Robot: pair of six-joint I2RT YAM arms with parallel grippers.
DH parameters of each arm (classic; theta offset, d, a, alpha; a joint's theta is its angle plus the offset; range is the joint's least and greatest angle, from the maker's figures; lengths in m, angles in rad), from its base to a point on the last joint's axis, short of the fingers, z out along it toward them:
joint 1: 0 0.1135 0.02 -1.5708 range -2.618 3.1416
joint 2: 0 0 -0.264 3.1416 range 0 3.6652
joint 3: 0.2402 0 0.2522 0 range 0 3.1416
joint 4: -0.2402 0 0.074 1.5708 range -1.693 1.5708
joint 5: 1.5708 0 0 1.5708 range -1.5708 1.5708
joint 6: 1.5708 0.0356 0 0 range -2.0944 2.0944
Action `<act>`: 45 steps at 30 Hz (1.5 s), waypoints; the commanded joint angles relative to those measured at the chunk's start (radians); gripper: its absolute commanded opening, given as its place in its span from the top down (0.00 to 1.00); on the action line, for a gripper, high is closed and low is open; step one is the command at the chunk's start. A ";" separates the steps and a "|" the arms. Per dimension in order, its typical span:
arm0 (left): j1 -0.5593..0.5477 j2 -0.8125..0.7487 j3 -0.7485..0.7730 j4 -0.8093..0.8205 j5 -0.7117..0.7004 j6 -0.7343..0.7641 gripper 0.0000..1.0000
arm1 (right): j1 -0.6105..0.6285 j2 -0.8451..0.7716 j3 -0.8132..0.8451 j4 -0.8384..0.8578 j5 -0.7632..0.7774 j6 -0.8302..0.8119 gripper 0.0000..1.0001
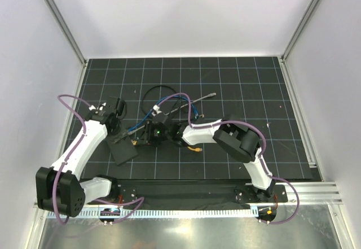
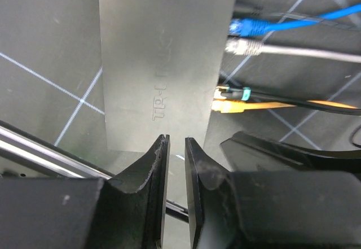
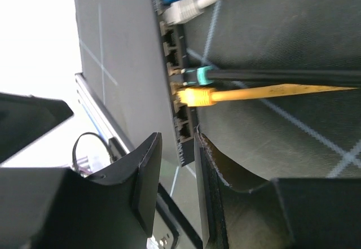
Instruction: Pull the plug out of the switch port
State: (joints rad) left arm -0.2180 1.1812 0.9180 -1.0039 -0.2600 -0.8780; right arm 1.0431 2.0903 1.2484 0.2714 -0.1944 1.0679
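Switch (image 2: pixel 158 62) lies flat by the mat's (image 1: pixel 237 79) front edge, toward the left. The blue plug (image 2: pixel 245 27), grey plug (image 2: pixel 243 47), teal plug (image 2: pixel 234 93) and yellow plug (image 2: pixel 228 107) all sit in it, so nothing is pulled yet. The left gripper (image 2: pixel 176 143) and right gripper (image 3: pixel 176 142) have fingers a little apart, holding nothing.

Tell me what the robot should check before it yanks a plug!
1. Plugs seated in switch: ok; blue plug, grey plug, teal plug, yellow plug all in.
2. Right end effector on a plug: not ok; it sits at the switch's edge, short of the yellow plug.
3. Left end effector steadying switch: not ok.
4. Cables untangled: cannot tell.
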 commanded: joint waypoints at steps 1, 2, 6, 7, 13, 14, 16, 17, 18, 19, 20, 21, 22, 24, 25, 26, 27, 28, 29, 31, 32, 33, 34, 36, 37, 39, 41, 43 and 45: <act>0.006 0.006 -0.039 0.047 0.025 -0.055 0.79 | 0.001 0.010 0.008 0.060 0.058 0.027 0.63; 0.006 0.005 -0.048 0.056 0.022 -0.077 0.79 | 0.001 0.022 0.009 0.064 0.058 0.030 0.62; 0.012 -0.012 -0.111 0.086 0.007 -0.127 0.80 | 0.000 0.051 0.032 0.066 0.035 0.033 0.60; 0.012 -0.023 -0.117 0.097 0.005 -0.130 0.80 | 0.000 0.054 0.032 0.071 0.030 0.035 0.59; 0.017 -0.026 -0.145 0.123 0.013 -0.144 0.80 | 0.000 0.080 0.016 0.124 0.012 0.069 0.57; 0.019 -0.014 -0.143 0.123 0.015 -0.142 0.80 | 0.000 0.086 0.022 0.126 0.007 0.070 0.56; 0.017 0.000 -0.143 0.123 0.016 -0.142 0.82 | 0.000 0.100 0.022 0.141 0.004 0.086 0.55; 0.017 0.008 -0.146 0.125 0.019 -0.142 0.83 | 0.000 0.105 0.025 0.144 0.004 0.090 0.55; 0.019 0.011 -0.148 0.125 0.018 -0.142 0.84 | 0.000 0.108 0.025 0.144 0.010 0.095 0.55; 0.019 0.011 -0.149 0.122 0.016 -0.150 0.85 | 0.000 0.112 0.025 0.149 0.010 0.104 0.55; 0.020 0.009 -0.157 0.122 0.012 -0.154 0.86 | 0.000 0.114 0.020 0.153 0.013 0.109 0.55; 0.020 0.005 -0.162 0.126 0.010 -0.159 0.86 | -0.002 0.116 0.016 0.157 0.018 0.115 0.55; 0.020 0.003 -0.168 0.129 0.010 -0.165 0.87 | 0.000 0.116 0.013 0.169 0.024 0.131 0.55; 0.025 -0.006 -0.183 0.136 0.015 -0.171 0.87 | 0.000 0.117 -0.001 0.178 0.035 0.148 0.55; 0.026 -0.008 -0.188 0.139 0.016 -0.173 0.88 | 0.000 0.116 -0.006 0.189 0.047 0.158 0.56; 0.028 -0.009 -0.191 0.139 0.018 -0.176 0.88 | 0.000 0.117 -0.012 0.192 0.053 0.173 0.57; 0.028 -0.011 -0.197 0.140 0.021 -0.176 0.89 | 0.000 0.119 -0.012 0.195 0.056 0.181 0.57; 0.029 -0.009 -0.200 0.145 0.024 -0.176 0.89 | 0.000 0.119 -0.012 0.189 0.064 0.187 0.58; 0.031 -0.008 -0.203 0.146 0.027 -0.174 0.90 | 0.000 0.120 -0.018 0.192 0.075 0.205 0.58; 0.031 -0.005 -0.209 0.149 0.036 -0.174 0.91 | 0.000 0.119 -0.024 0.193 0.085 0.219 0.59; 0.029 -0.005 -0.211 0.152 0.039 -0.174 0.91 | 0.000 0.120 -0.032 0.193 0.099 0.225 0.59; 0.029 -0.005 -0.214 0.157 0.041 -0.174 0.91 | 0.001 0.122 -0.038 0.193 0.105 0.248 0.59; 0.029 -0.005 -0.218 0.159 0.042 -0.176 0.92 | 0.000 0.125 -0.043 0.204 0.111 0.256 0.60; 0.029 -0.005 -0.222 0.159 0.042 -0.174 0.92 | 0.001 0.132 -0.052 0.216 0.119 0.280 0.61; 0.029 -0.005 -0.223 0.160 0.042 -0.174 0.92 | 0.001 0.134 -0.052 0.216 0.121 0.285 0.61; 0.029 -0.006 -0.225 0.159 0.041 -0.173 0.92 | 0.001 0.140 -0.046 0.209 0.125 0.296 0.60; 0.029 -0.012 -0.228 0.156 0.042 -0.174 0.92 | 0.001 0.143 -0.040 0.184 0.133 0.294 0.60; 0.029 -0.015 -0.231 0.157 0.044 -0.174 0.92 | 0.001 0.143 -0.041 0.173 0.145 0.291 0.60; 0.029 -0.014 -0.235 0.159 0.042 -0.173 0.93 | 0.001 0.146 -0.032 0.161 0.145 0.287 0.59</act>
State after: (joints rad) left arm -0.1940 1.1851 0.6907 -0.8658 -0.2153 -1.0405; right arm 1.0451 2.2059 1.2137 0.4931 -0.1226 1.3579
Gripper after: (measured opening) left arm 0.076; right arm 0.401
